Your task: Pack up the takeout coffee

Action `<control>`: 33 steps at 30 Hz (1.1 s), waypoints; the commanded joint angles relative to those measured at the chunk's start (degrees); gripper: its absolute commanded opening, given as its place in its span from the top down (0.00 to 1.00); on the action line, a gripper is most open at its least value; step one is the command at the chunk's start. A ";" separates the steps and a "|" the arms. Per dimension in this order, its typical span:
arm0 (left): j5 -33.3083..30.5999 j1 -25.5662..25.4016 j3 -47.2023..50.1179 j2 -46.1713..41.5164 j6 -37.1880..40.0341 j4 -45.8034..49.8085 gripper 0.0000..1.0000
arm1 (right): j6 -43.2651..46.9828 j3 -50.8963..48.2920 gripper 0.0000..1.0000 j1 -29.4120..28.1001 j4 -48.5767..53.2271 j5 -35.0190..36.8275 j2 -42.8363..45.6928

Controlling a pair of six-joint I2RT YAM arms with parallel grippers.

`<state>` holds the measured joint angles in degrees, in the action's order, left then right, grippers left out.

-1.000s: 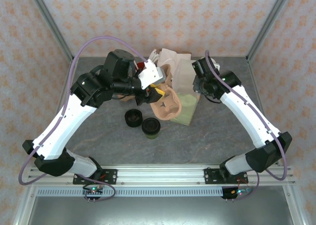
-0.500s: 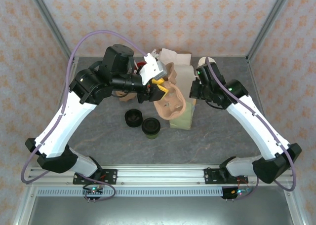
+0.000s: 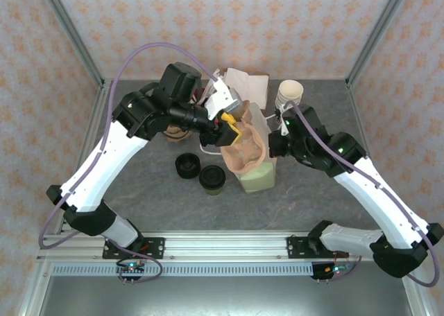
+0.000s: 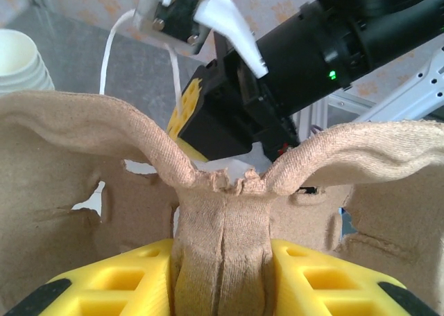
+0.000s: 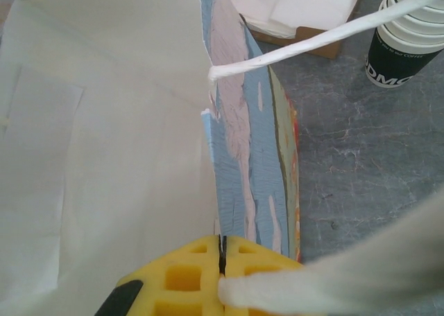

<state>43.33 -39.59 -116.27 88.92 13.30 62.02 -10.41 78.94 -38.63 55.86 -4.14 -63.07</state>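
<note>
Olive-green and capped with a black lid, the takeout coffee stands upright on the grey worktop, just beside a squat pile of black lids. It stands apart from both arms. The left fingers hang farther back, clenched on the central ridge of a moulded-pulp cup carrier. The coffee sits nearer the arm bases than they do and slightly to their left, close to the carrier's near edge as seen from overhead. The right fingers are pinched tight on the upper edge of a paper bag, white inside and printed blue and pink outside, with its twisted white handle arching past. The bag stands just right of the coffee. A stack of paper cups and a box of napkins stand at the back of the worktop.
</note>
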 commanded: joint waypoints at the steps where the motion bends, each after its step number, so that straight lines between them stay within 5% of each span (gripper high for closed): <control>1: 2.66 0.31 -0.28 1.88 -0.74 3.33 0.63 | 2.03 -1.83 1.00 -0.48 0.40 -0.30 2.21; 23: 2.84 2.57 -2.40 11.98 2.73 8.59 0.63 | 3.82 -5.64 1.00 -0.79 0.04 -6.62 6.11; 33: 4.02 2.59 -3.36 15.18 3.11 8.67 0.64 | -0.69 -4.89 1.00 -0.74 -0.79 -4.24 6.47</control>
<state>46.50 -37.08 -117.71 104.97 15.07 69.52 -8.88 73.69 -38.87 55.94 -9.80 -57.34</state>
